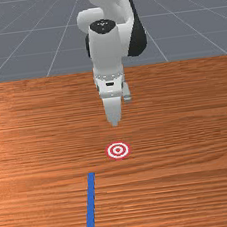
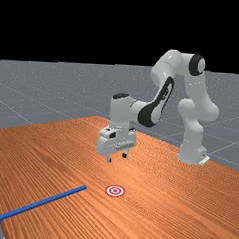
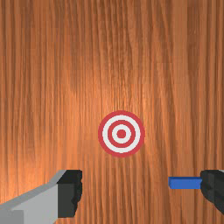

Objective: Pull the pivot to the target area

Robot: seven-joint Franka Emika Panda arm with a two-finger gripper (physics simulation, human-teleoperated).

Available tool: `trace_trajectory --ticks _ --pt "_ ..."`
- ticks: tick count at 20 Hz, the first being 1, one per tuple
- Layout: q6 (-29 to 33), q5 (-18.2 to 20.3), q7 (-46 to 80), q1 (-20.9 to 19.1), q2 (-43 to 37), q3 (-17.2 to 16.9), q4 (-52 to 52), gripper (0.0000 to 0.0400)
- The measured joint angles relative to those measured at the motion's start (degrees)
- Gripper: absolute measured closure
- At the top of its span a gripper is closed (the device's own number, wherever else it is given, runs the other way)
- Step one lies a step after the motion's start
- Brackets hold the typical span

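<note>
The white arm (image 2: pixel 196 91) rises at the far view's right, bends high at the elbow (image 2: pixel 171 60) and reaches toward that view's left. The hand (image 2: pixel 116 158) hangs pointing down, its two fingers (image 3: pixel 68 194) standing wide apart.

No text, label, brand, number or sign can be read.

Brightly lit table (image 2: pixel 148 178), soft warm glare

Target (image 3: pixel 121 134) common to all three views
</note>
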Motion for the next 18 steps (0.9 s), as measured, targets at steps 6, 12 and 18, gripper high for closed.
trace_trajectory --ticks 6,12,18 --pt "-14.6 0.2 1.5 0.2 11.3 -0.3 25.4 0.0223" --pt "-14.3 0.0 -0.3 0.0 10.9 0.1 24.7 0.0011" --pt "-14.5 -1.3 1.1 0.5 11.2 -0.8 25.1 0.0001"
